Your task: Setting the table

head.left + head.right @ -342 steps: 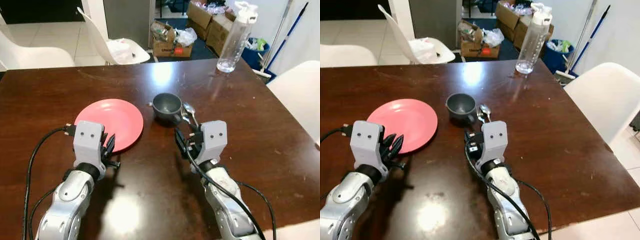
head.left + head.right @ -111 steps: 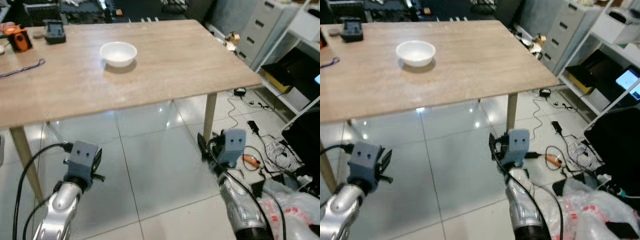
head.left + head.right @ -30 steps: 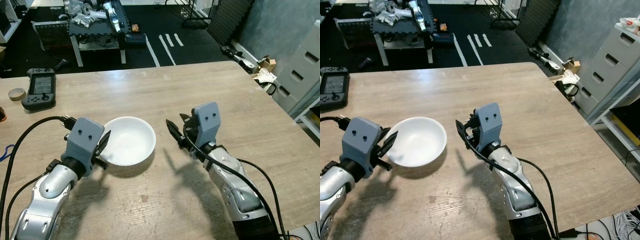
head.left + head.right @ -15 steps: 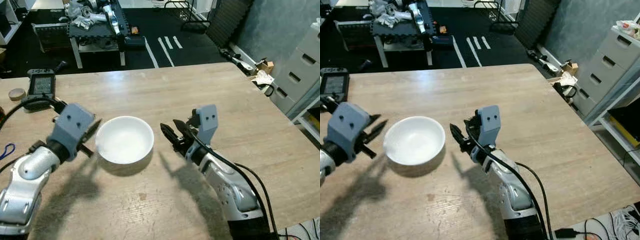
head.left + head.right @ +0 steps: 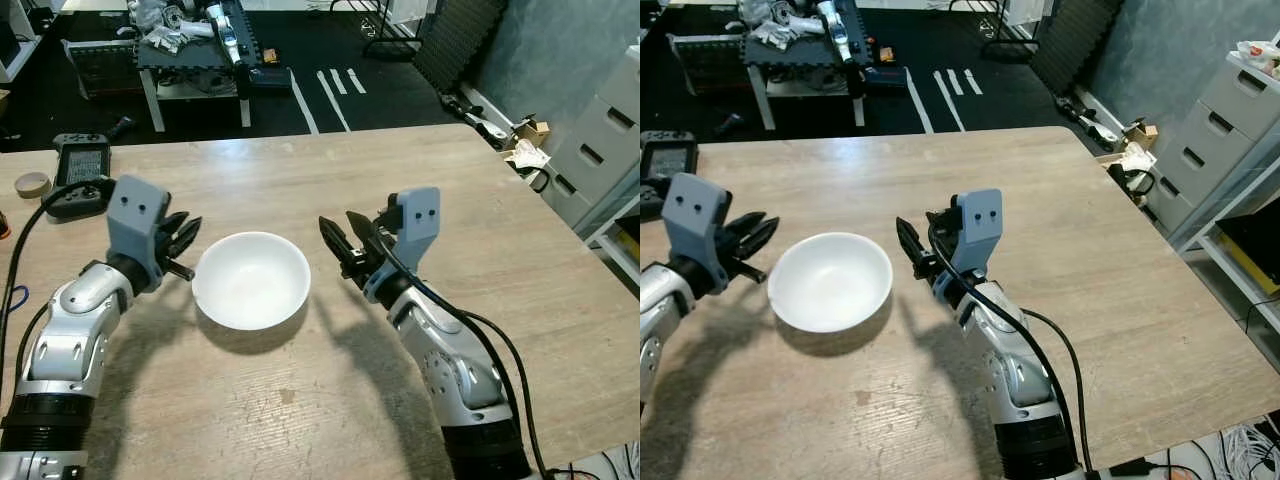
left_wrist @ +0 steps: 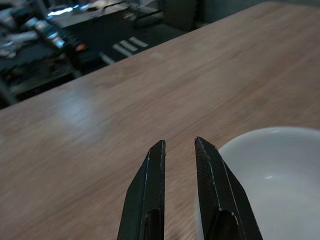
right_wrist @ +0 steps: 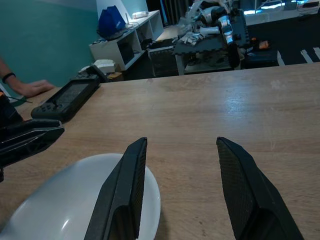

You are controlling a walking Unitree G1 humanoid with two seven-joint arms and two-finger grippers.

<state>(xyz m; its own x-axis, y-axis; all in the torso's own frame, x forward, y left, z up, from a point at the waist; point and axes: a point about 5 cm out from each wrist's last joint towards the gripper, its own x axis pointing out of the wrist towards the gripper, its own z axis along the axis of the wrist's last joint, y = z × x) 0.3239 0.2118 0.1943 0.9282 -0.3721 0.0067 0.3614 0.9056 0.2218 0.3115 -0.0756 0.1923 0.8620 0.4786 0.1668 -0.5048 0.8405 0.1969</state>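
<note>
A white bowl (image 5: pixel 252 280) stands empty on the light wooden table (image 5: pixel 420 170), between my two grippers. My left gripper (image 5: pixel 188 245) hovers just off the bowl's left rim, its fingers a narrow gap apart with nothing between them. In the left wrist view the left gripper (image 6: pixel 178 143) has the bowl (image 6: pixel 270 185) beside one finger. My right gripper (image 5: pixel 337 220) is held above the table to the right of the bowl, pointing past it and wide open. The right wrist view shows the right gripper (image 7: pixel 182 141) a short way from the bowl's rim (image 7: pixel 95 200).
A black handheld controller (image 5: pixel 80 172) and a roll of tape (image 5: pixel 33 184) lie at the table's far left, with a person's hand (image 7: pixel 30 89) resting near them. The table's right edge drops off toward grey drawers (image 5: pixel 600 140). A cluttered low bench (image 5: pixel 190 45) stands beyond.
My left gripper has come off the bowl's rim and now hangs just left of it. My right gripper has risen slightly. The bowl has stayed put.
</note>
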